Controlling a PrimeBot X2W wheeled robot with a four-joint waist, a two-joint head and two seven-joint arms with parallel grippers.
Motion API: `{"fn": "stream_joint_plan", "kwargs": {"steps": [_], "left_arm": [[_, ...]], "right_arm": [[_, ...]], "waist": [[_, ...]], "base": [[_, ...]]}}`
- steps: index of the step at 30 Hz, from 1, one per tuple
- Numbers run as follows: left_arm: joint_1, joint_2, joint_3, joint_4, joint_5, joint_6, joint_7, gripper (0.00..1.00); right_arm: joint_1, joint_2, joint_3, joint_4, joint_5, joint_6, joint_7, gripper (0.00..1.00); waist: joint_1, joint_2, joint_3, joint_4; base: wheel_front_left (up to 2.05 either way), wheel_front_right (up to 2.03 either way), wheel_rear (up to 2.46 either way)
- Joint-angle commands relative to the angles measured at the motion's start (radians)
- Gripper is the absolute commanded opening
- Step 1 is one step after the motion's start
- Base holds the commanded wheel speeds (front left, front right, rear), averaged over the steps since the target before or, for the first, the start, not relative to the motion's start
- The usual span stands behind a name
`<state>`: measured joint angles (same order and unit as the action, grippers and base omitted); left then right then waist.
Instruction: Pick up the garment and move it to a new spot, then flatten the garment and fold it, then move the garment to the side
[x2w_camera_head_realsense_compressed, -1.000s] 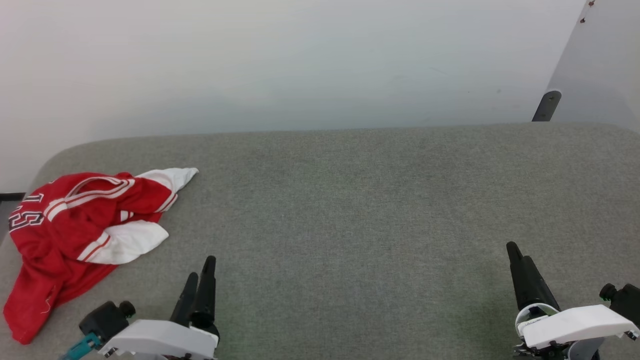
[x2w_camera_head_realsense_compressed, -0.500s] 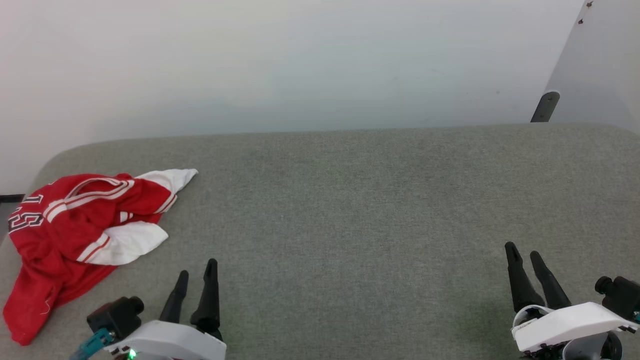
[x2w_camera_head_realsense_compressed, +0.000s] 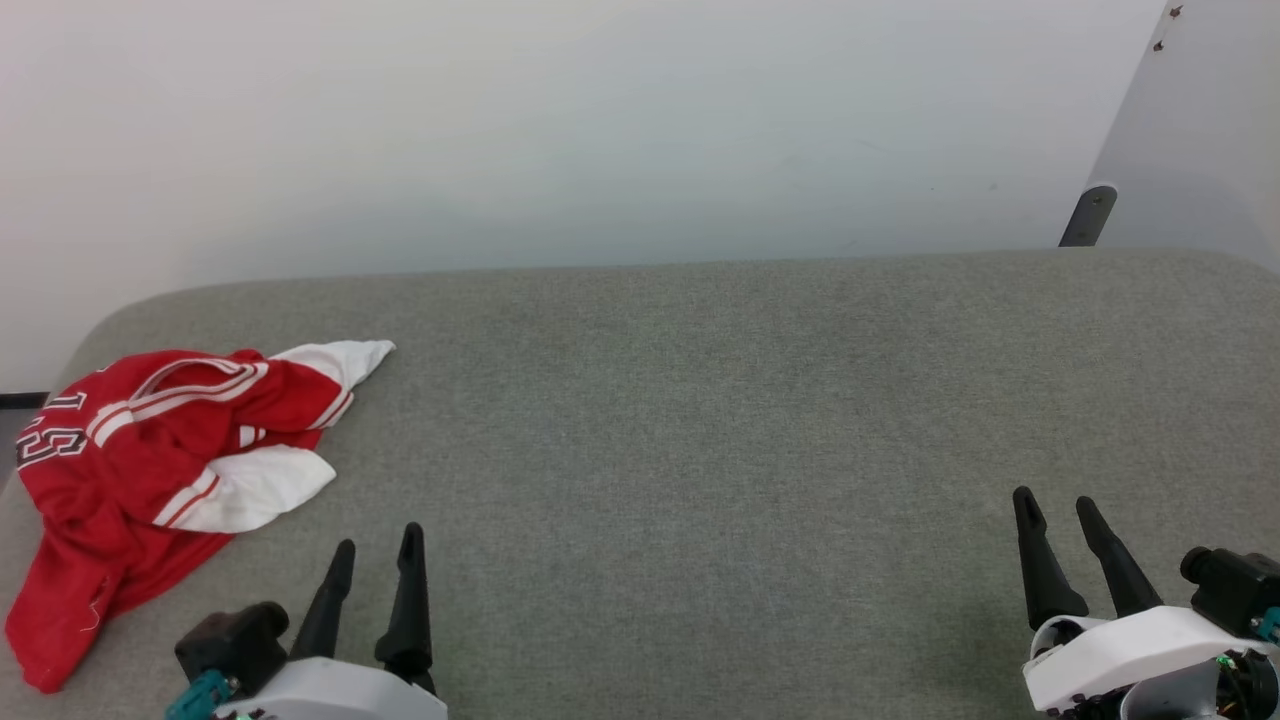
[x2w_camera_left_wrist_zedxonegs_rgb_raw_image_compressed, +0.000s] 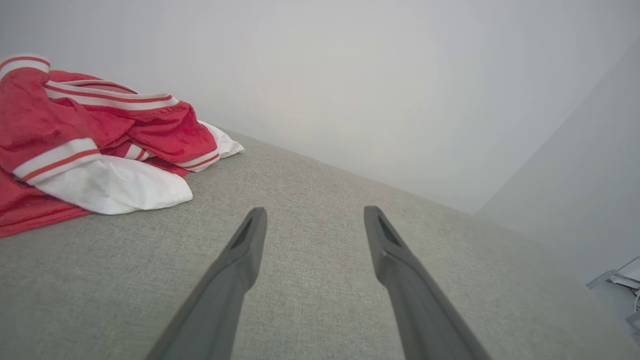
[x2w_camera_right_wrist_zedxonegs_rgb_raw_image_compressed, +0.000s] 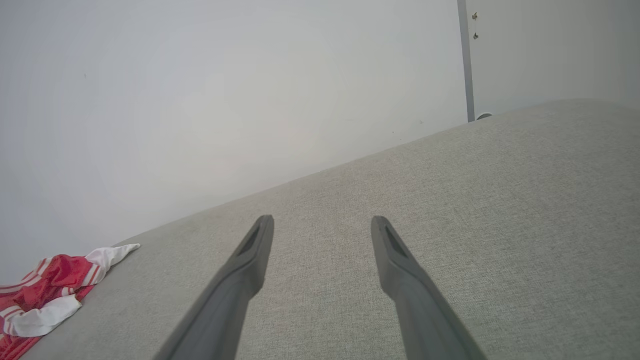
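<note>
Left gripper (x2w_camera_head_realsense_compressed: 377, 537) and right gripper (x2w_camera_head_realsense_compressed: 1052, 497) sit at the near edge, jaws spread on both, nothing held. Garment (x2w_camera_head_realsense_compressed: 130, 450) lies crumpled on the tabletop (x2w_camera_head_realsense_compressed: 700, 420) at its left end, just beyond the left gripper, well apart from the right. Step in hand, judged: the pick-up. Use the left arm; pinch a raised red fold rather than the loose white sleeve (x2w_camera_head_realsense_compressed: 255, 485), lift until the hem clears, then carry toward the bare centre.
</note>
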<state>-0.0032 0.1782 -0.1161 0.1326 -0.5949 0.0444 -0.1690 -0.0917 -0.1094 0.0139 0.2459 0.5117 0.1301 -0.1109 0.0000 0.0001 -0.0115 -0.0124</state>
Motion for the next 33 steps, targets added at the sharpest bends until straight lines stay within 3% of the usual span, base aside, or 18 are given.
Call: {"fn": "stream_joint_plan", "kwargs": {"steps": [1, 33], "left_arm": [[0.003, 0.005, 0.002, -0.014, 0.031, 0.007, -0.008, 1.00], [0.039, -0.027, 0.044, -0.062, 0.338, -0.058, -0.074, 1.00]], "right_arm": [[-0.017, -0.004, 0.001, -0.006, -0.030, 0.001, -0.008, 1.00], [-0.011, -0.019, -0.010, -0.009, -0.313, 0.001, -0.067, 1.00]], "waist": [[0.0000, -0.0001, 0.000, -0.001], [0.0000, -0.0001, -0.002, -0.010]], "base": [[0.00, 0.00, 0.00], [0.00, 0.00, 0.00]]}}
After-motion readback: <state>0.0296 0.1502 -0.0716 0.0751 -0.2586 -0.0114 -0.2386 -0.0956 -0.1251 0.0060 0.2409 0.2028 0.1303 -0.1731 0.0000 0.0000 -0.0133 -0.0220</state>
